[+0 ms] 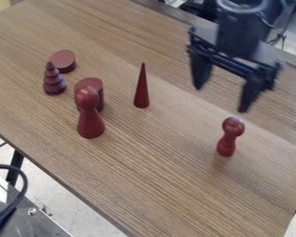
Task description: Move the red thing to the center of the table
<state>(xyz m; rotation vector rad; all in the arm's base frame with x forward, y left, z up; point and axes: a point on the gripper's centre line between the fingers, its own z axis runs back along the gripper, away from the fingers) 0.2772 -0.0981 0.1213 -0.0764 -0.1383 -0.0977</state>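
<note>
Table (175,171): brown wood grain, set slantwise across the view; it carries six dark red pieces. I cannot tell which one the task's red thing is, so each has its own line.
Hand (222,99): black, hanging over the table between two and three o'clock from the middle of the view; its two sides are wide apart.
Case (36,220): metal, at half past seven, below the table's edge, with a dark cable (25,183) curving over it.
Big pawn (90,126): upright at nine o'clock, round-headed, partly in front of the cylinder (95,84).
Cylinder: upright at ten o'clock, flat-topped; whether it touches the big pawn I cannot tell.
Cone (142,90): slim, point up, at twelve o'clock and near the middle.
Small pawn (230,134): upright between three and four o'clock, round-headed, near the hand and well apart from the other pieces.
Ringed piece (53,82): upright at ten o'clock, tapering in tiers.
Disc (63,60): lying flat between ten and eleven o'clock, just beyond the ringed piece.
</note>
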